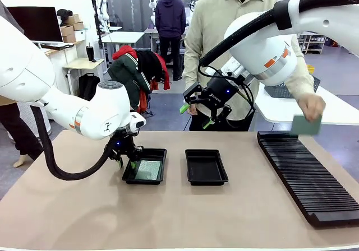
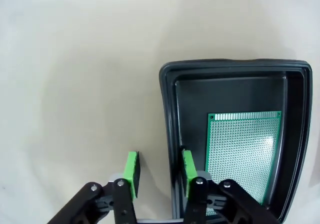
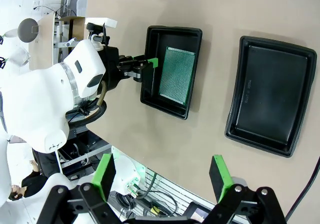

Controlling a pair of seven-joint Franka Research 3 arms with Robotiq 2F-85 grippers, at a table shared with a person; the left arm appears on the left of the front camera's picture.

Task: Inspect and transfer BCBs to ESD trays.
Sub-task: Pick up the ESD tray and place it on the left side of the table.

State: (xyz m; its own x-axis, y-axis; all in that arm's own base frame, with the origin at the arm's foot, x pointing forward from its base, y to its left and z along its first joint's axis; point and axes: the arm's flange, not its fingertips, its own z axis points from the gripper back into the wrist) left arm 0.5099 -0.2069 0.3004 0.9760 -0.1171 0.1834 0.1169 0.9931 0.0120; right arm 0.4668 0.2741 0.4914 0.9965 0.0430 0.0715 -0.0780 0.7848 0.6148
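Green pads [image 2: 131,171] of left hand [image 2: 160,158] stand partly apart, straddling the side wall of the left tray [image 2: 167,99]: one pad outside over the worktop [image 2: 75,84], one inside. Not pinched on the wall, since a gap shows at the outer pad; nothing held. BCB [image 2: 243,149] lies flat on that tray's floor, nearer the wall away from the hand, just beside the inner pad. Right tray [image 1: 206,179] sits beside the left one, apart from it, mid-worktop. Right hand [image 1: 196,116] hangs high above the trays, jaws wide, empty. Far right: long black rack [image 1: 308,172]; person's hand [image 1: 311,104] holds second BCB [image 1: 305,126] over its far end.
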